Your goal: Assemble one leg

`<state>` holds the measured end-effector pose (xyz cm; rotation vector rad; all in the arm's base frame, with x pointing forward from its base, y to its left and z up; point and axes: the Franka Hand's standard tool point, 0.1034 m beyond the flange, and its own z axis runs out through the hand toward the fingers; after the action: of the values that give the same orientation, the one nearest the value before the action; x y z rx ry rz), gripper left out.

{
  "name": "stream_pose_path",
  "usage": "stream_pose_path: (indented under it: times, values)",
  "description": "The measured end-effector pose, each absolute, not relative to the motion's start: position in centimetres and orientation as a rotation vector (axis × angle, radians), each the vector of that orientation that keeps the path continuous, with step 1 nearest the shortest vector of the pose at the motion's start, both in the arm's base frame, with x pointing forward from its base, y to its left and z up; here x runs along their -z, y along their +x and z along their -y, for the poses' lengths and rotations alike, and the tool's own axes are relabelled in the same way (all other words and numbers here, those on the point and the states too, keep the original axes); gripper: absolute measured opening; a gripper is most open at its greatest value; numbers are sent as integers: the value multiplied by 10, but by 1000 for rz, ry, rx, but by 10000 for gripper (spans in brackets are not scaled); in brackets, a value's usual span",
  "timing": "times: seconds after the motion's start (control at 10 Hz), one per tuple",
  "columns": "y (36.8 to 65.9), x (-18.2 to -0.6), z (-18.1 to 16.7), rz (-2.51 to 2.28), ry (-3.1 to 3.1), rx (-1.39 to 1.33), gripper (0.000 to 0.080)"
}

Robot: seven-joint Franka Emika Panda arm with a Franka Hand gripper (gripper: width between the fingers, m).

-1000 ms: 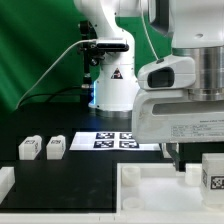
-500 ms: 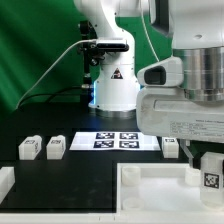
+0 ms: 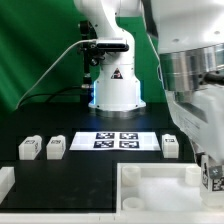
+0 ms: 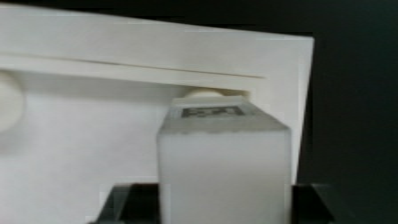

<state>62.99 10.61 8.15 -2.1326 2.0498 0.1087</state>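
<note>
One gripped leg, black table, green backdrop

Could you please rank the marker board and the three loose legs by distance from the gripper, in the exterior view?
1. Leg by the marker board, exterior view's right.
2. Marker board, centre.
3. Inner leg, exterior view's left.
4. Outer leg, farthest left from the gripper.
</note>
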Motion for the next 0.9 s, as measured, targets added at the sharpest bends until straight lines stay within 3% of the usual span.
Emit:
stream_pose_path:
  times: [0.3, 0.4, 0.5, 0.9]
  values:
    - [630, -81, -107, -2117, -2072, -116, 293]
    - [629, -80, -107, -2059, -2129, -110, 474]
    - [629, -80, -112, -1896, -2279, -90, 589]
    - [633, -83, -116, -1236, -2707, -55, 646]
